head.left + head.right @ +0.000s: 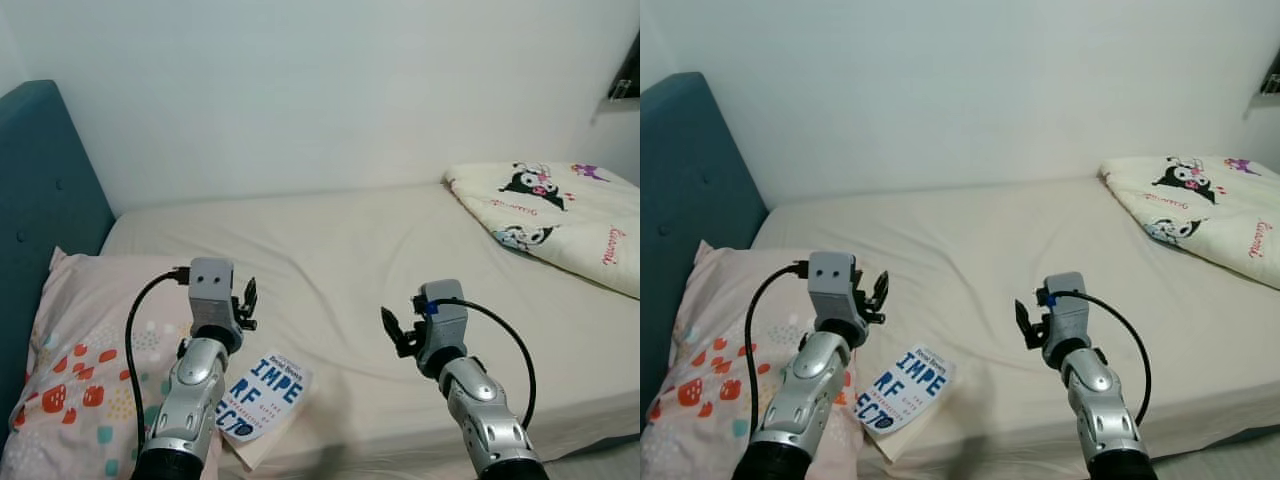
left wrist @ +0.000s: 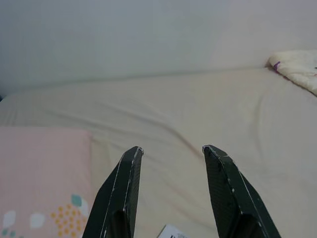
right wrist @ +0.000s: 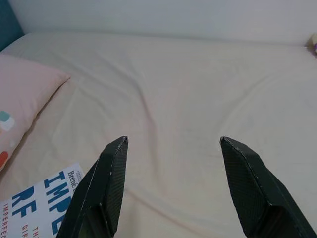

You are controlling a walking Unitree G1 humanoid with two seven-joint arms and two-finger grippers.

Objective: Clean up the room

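Observation:
A white book with blue lettering (image 1: pixel 264 395) lies flat near the front edge of the bed (image 1: pixel 340 250), beside a pink patterned pillow (image 1: pixel 85 360). My left gripper (image 1: pixel 247 300) hovers open well above and behind the book, with nothing between its fingers (image 2: pixel 130 163). My right gripper (image 1: pixel 392 328) is open too, raised over bare sheet to the right of the book (image 3: pixel 34 208). A folded cartoon-print blanket (image 1: pixel 560 215) rests at the far right of the bed.
A teal padded headboard (image 1: pixel 40 200) stands at the left behind the pillow. A plain white wall (image 1: pixel 320 90) runs behind the bed. Floor (image 1: pixel 610 455) appears past the bed's front right corner.

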